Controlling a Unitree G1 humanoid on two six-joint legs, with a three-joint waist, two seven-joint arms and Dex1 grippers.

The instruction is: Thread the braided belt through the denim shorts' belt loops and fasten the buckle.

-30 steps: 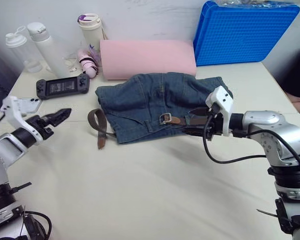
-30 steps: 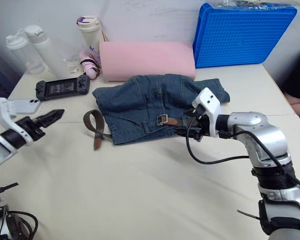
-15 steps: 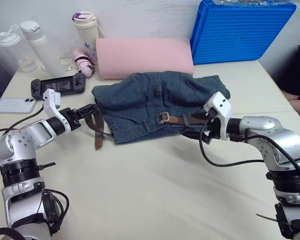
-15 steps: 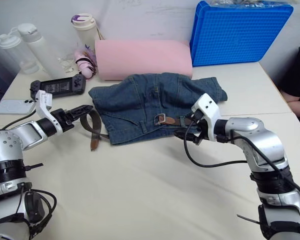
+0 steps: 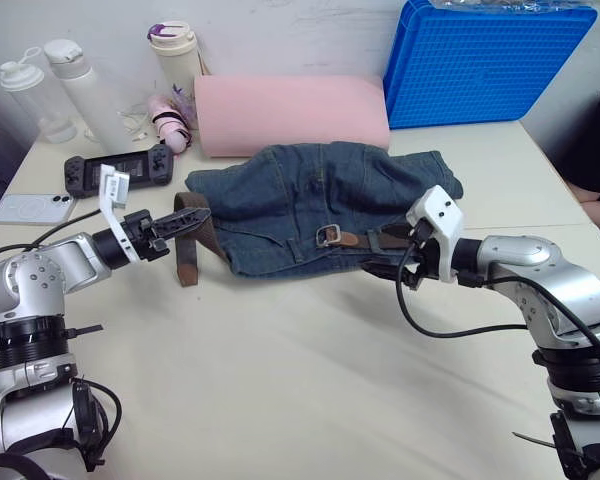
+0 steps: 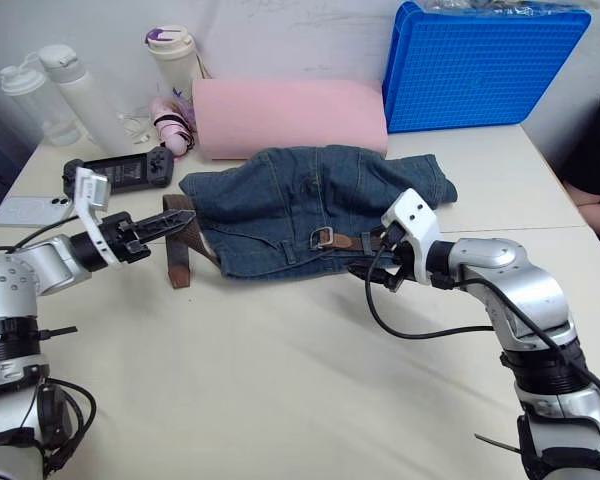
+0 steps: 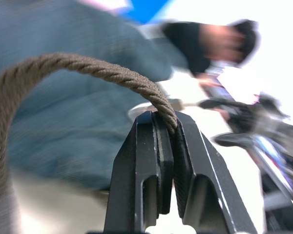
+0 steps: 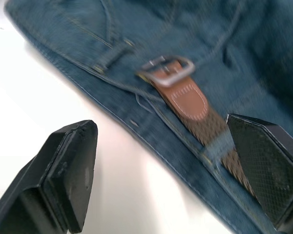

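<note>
Left gripper [image 7: 167,127] I had clenched on the braided belt [image 5: 187,245] at the left edge of the denim shorts [image 5: 310,205]. My right gripper [image 8: 168,175] hung released over the waistband, its fingers either side of the strap, near the buckle [image 8: 167,68].

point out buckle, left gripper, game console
buckle [image 8: 167,67]: right wrist view, silver frame.
left gripper [image 5: 187,219]: left eye view, fingertips shut on braided belt [image 5: 187,260].
game console [image 5: 118,169]: left eye view, screen.
</note>
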